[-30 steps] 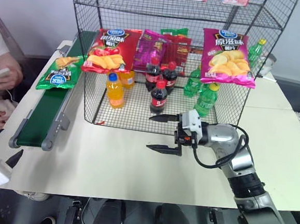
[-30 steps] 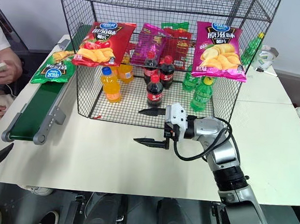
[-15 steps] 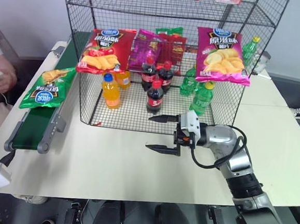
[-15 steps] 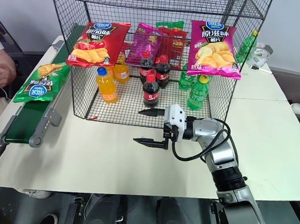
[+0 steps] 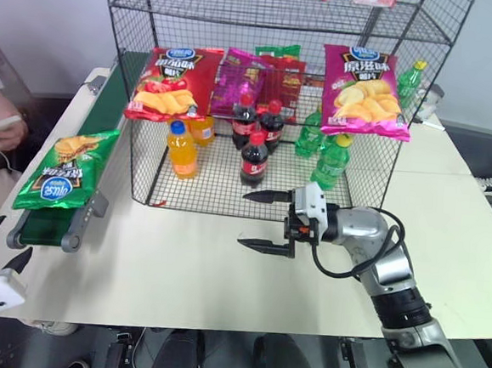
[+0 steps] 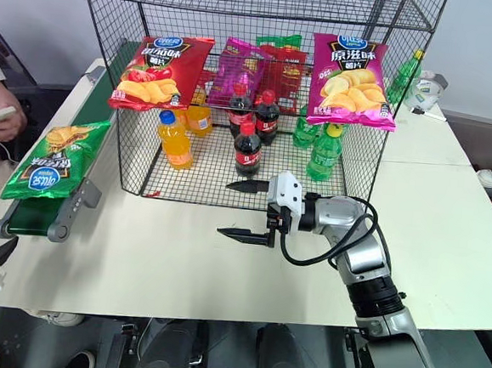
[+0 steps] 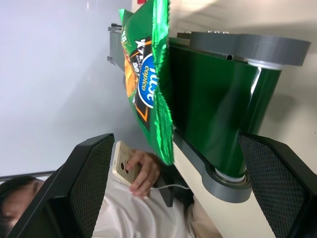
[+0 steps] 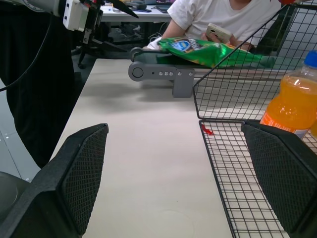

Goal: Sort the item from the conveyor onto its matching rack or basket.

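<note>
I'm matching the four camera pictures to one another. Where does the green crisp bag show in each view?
Left eye view: green crisp bag at far left, near the conveyor's near end.
Right eye view: bag at far left, same spot.
Left wrist view: bag edge-on, upper centre.
Right wrist view: bag top centre.
Shared landmark: the conveyor's grey end roller.

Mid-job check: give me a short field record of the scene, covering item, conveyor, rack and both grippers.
item: shiny green crisp bag with blue oval logo, lying on the belt near its front end
conveyor: long dark green belt in a pale grey frame, on the white table, left of the rack
rack: tall black wire-mesh shelving unit; red crisp bag and magenta crisp bag hang on its front, bottles stand inside
left gripper: open, empty, short of the belt's front end
right gripper: open, empty, before the rack
</note>
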Available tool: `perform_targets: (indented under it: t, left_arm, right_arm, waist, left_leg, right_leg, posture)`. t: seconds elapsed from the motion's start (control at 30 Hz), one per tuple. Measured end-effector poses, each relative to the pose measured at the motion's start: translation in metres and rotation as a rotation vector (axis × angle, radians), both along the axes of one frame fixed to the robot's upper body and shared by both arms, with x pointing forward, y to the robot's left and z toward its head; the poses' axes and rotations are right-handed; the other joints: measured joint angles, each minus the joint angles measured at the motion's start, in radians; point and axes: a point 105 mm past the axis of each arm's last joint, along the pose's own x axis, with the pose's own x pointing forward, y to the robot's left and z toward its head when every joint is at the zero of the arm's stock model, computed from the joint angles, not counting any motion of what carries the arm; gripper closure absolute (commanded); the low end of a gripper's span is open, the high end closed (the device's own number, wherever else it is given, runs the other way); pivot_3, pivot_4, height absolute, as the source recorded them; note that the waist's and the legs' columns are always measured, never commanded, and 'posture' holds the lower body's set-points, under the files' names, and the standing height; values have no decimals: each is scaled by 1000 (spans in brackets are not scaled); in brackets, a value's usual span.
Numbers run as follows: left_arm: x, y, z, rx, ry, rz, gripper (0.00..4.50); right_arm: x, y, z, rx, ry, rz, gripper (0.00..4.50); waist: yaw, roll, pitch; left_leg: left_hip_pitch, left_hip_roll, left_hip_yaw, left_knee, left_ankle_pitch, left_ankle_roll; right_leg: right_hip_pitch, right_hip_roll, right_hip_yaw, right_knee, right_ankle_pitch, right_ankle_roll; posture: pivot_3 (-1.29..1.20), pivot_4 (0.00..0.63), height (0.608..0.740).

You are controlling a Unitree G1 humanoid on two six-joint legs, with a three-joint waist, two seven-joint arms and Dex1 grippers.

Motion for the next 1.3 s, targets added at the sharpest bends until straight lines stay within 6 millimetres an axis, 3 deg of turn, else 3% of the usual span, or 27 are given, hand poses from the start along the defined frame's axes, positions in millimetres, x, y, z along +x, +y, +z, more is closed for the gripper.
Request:
perform_targets:
  t: [0.8,0.9,1.1,1.13,1.3]
  left_arm:
    - [18,-11,-4,-18,-5,-31,221]
    - [20,-15,-6,-35,5,-46,1108]
    - [21,-16,-7,-58,12,-50,4161]
    - [21,-16,-7,-63,9,-50,4425]
    - [23,-17,0,-150,-8,-46,4425]
  right_arm:
    - [2,-2,-1,-7,2,-23,24]
    - [2,-2,-1,-7,1,-25,0]
    - [3,-4,-1,-14,-1,-34,0]
    - [3,-4,-1,-14,-1,-35,0]
    - [4,-4,-1,-15,-2,-39,0]
  waist:
    - [1,0,0]
    - [1,0,0]
    - [1,0,0]
    - [1,0,0]
    - [1,0,0]
  left_leg:
    - [0,0,0,0,0,0]
    - [0,0,0,0,0,0]
    - [0,0,0,0,0,0]
    - [0,0,0,0,0,0]
    - [0,0,0,0,0,0]
  right_leg:
    - [0,0,0,0,0,0]
    - [0,0,0,0,0,0]
    - [0,0,0,0,0,0]
    - [0,0,0,0,0,0]
    - [0,0,0,0,0,0]
  posture:
    - [0,150,739]
    - [0,150,739]
    - [0,150,739]
    - [0,150,739]
    - [0,150,739]
